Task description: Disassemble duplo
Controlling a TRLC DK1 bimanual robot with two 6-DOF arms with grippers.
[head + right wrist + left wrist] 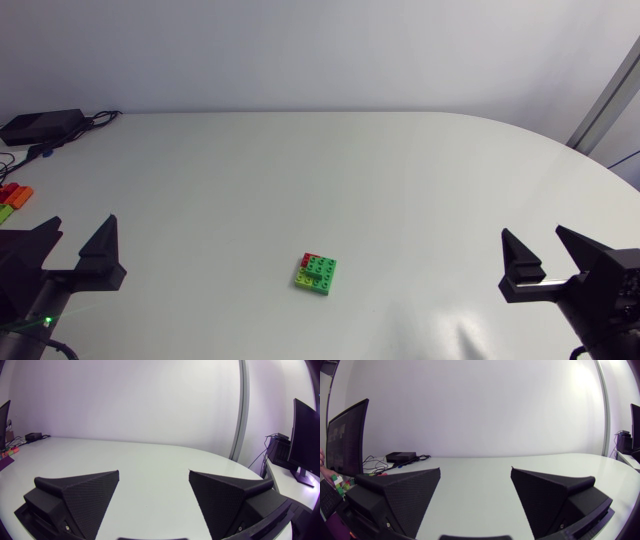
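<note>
A small duplo block (317, 273) lies near the middle front of the white table (330, 170): green bricks on top, a red brick at its far left corner and a yellow-green one at its near left. My left gripper (78, 240) rests open at the left edge, well apart from the block. At the right edge my right gripper (541, 246) also stands open and holds nothing. Neither wrist view shows the block; the left gripper (475, 476) and the right gripper (154, 479) each look across bare table between wide-spread fingers.
A black box (40, 125) with cables sits at the far left corner, also seen as a black box (400, 456) ahead of the left gripper. Loose red, orange and green bricks (12, 196) lie at the left edge.
</note>
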